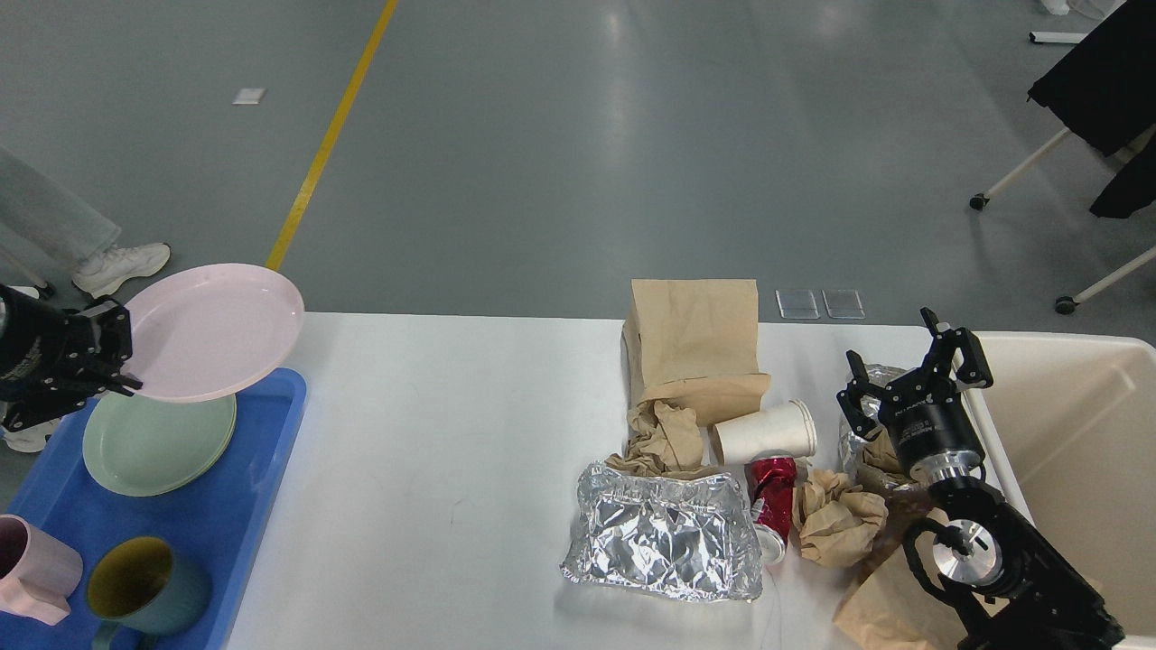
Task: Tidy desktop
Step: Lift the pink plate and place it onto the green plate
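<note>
Where the view starts at its lower edge, a pink mug [34,569] and a dark green mug [149,587] stand on the blue tray [262,451] at the left end of the surface [452,433], the wide white top that fills the middle of the view. Crumpled foil [664,533] lies right of centre, with a crushed red can [775,506] and a ball of brown paper [835,515] just beside it. Farther back, a white paper cup [766,431] lies on its side in front of a brown paper bag [695,348], more crumpled paper [664,433] to its left. The right hand [912,370] hovers over the trash near the cream bin [1066,424], its fingers spread and holding nothing. On the tray's far part sits a stack of green plates [158,442]. Above them the left hand [113,357] pinches the near-left rim of a pink plate [212,329], which hangs tilted over the stack and the surface's far left corner. Beyond lies grey floor with a yellow line [330,144].
</note>
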Controlling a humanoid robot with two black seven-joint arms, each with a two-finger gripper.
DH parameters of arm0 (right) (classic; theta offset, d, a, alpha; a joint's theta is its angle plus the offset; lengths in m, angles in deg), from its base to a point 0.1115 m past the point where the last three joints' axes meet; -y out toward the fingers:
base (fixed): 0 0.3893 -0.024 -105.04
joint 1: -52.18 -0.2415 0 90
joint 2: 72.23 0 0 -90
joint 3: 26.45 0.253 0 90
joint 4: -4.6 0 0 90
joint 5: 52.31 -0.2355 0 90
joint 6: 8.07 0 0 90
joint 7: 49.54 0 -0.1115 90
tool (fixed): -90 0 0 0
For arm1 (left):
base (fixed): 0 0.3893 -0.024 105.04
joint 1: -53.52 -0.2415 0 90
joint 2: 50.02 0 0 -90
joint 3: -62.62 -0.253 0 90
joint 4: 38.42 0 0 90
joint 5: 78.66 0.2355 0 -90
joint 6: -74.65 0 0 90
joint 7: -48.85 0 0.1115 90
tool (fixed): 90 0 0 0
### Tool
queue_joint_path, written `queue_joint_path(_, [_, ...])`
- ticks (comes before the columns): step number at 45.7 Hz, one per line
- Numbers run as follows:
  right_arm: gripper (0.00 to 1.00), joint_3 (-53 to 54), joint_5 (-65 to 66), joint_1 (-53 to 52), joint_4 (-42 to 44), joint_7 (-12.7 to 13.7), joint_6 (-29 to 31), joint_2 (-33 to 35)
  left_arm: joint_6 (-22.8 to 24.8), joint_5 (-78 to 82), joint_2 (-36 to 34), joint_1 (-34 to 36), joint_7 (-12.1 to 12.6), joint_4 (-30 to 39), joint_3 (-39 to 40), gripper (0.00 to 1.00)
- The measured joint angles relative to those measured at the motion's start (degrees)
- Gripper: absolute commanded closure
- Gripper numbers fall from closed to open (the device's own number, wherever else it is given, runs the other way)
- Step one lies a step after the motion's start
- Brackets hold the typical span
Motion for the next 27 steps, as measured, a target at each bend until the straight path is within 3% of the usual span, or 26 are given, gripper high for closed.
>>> queue_joint_path(6, [0.00,0.00,0.00,0.00,0.00,0.00,0.00,0.00,0.51,0.63,-4.48,-10.05,2.70,-11.70,4.30,1.00])
queue_joint_path(9, [0.00,0.00,0.03,0.00,0.00,0.00,0.00,0.00,0.39,1.69,-6.31,-18.55,6.05,-20.00,10.79,1.00])
queue_joint_path(14, [0.00,0.00,0.04,0.00,0.00,0.00,0.00,0.00,-0.40,3.01,-6.56,-28.58,9.45,-28.71,19.50,1.00])
queue_joint_path(19, [0.00,0.00,0.04,0.00,0.00,0.00,0.00,0.00,-2.25,3.71,-4.74,-37.03,10.82,-34.87,27.82,1.00])
queue_joint_path(27, [0.00,0.00,0.02,0.00,0.00,0.00,0.00,0.00,-8.30,6.03,0.49,-42.77,11.08,-38.42,32.81,1.00])
